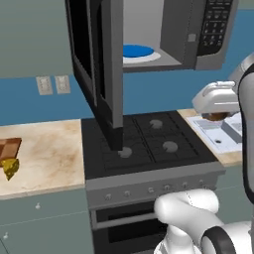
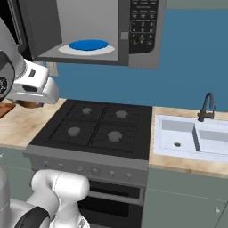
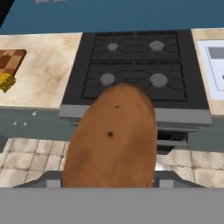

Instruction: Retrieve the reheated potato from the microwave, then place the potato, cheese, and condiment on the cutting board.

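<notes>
The brown potato point(image 3: 111, 140) sits large in the hand view, and my gripper point(image 1: 217, 112) is shut on it. From the left base the potato point(image 1: 216, 117) peeks out under the white hand, held in the air to the right of the stove; from the right base the potato point(image 2: 29, 104) hangs at the left. The microwave point(image 1: 163, 34) stands open, its door point(image 1: 101, 69) swung out over the stove. On the left counter lies the checkered cutting board point(image 1: 10, 148), with the yellow cheese point(image 1: 11, 167) at its near corner. The condiment is out of view.
A blue plate point(image 2: 88, 45) rests on the turntable inside the microwave. The black stove point(image 2: 95, 127) has several burners on top. A sink point(image 2: 191, 136) with a dark faucet point(image 2: 205, 107) lies to the right. The open door juts out at hand height.
</notes>
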You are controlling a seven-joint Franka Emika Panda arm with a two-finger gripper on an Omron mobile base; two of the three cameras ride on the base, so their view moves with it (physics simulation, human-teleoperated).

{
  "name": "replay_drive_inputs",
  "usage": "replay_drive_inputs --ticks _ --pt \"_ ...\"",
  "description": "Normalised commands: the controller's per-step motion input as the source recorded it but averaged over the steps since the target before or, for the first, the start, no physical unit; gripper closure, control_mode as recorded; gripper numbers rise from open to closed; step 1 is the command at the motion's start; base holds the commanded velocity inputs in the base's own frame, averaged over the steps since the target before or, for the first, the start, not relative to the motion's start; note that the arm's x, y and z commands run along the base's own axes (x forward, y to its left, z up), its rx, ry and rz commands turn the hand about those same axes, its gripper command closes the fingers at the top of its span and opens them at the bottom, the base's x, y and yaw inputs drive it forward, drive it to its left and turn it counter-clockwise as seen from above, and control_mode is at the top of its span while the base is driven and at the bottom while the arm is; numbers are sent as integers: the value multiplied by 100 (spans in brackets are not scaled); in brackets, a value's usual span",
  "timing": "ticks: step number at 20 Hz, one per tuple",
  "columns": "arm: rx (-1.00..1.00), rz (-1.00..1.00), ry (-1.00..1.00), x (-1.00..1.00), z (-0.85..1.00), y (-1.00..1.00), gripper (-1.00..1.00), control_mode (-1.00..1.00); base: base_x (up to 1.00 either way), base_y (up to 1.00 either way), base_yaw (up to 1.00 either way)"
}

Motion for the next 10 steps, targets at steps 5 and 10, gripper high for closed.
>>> replay_drive_inputs --ticks 5,10 --pt "0 0 0 0 0 0 100 100 -100 0 -3" --pt "0 0 0 0 0 0 100 100 -100 13 -7"
